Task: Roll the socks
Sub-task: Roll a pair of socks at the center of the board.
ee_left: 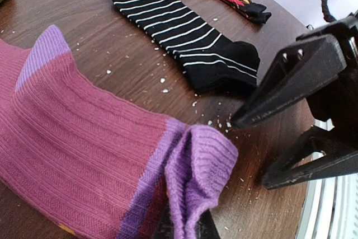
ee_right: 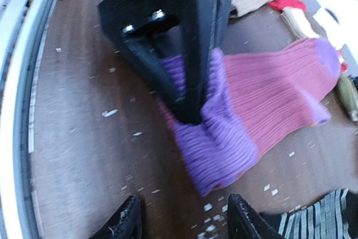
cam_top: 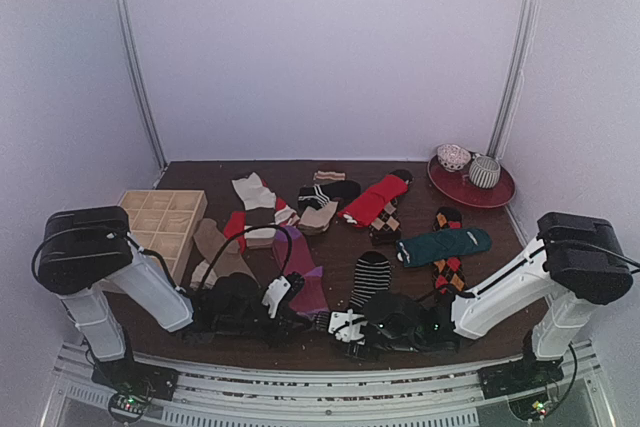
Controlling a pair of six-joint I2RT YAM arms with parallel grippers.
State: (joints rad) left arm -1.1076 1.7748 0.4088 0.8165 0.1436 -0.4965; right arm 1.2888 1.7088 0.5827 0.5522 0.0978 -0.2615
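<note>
At the bench (ee_left: 100, 48) front, the left end effector (ee_left: 184, 223) pinches the magenta sock (ee_left: 84, 149) by its cuff; the right end effector (ee_right: 187, 219) gapes empty beside it. Rolling looks barely begun; next, turn the cuff toward the toe.

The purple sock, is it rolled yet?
Not yet. The purple sock has its cuff bunched up, pinched in the left hand; the rest lies flat on the table.

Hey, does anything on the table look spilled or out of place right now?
Yes: small white flecks are scattered over the dark table, thickest between the magenta sock and the black striped sock; they look like crumbs or lint. The magenta sock's purple cuff is bunched where the left gripper pinches it.
</note>
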